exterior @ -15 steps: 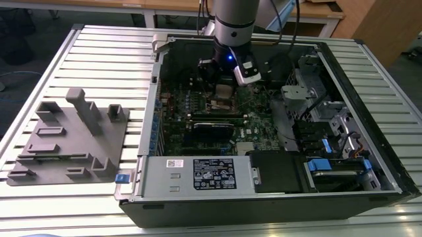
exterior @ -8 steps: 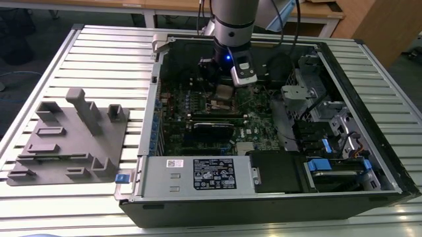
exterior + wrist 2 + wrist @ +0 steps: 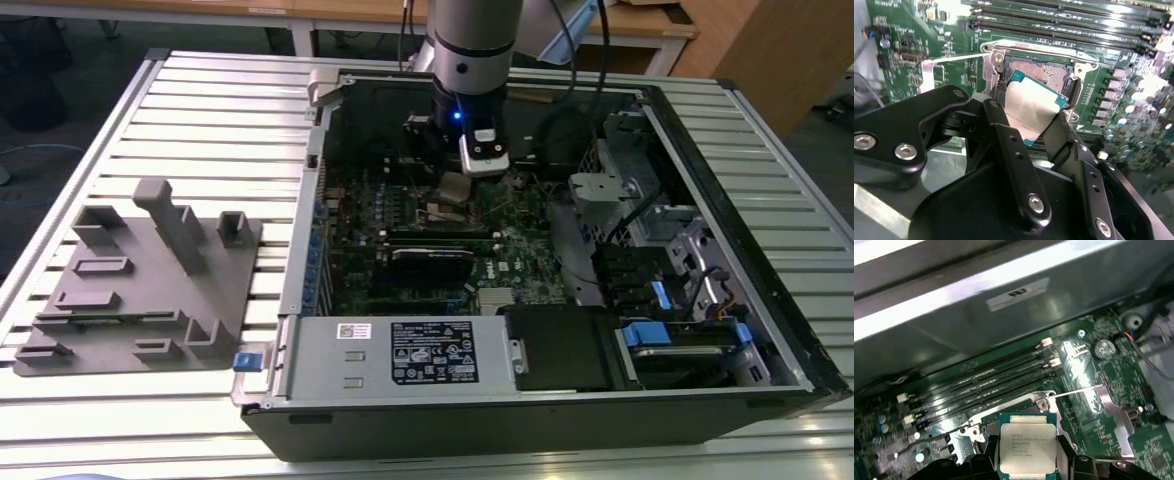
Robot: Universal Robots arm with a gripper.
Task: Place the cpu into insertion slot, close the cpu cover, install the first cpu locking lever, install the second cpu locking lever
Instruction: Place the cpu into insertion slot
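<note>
End effector (image 3: 1029,120) clamped on the cpu (image 3: 1033,106), tilted just above the insertion slot (image 3: 1040,70), whose contact field the second wrist view reveals.

The arm (image 3: 470,40) is a smooth silver-grey cylinder above the computer case (image 3: 534,430), ringed by a black band, with black cables (image 3: 574,40) running beside it. Nearer the case, a small blue light (image 3: 455,115) glows on a dark wrist section, and a white block (image 3: 483,150) sits just below it. The gripper (image 3: 1029,112) is glossy black, with broad rounded links, two slim fingers (image 3: 1014,155) dotted with small holes, and silver round-headed screws (image 3: 1036,202) at the joints.
</note>
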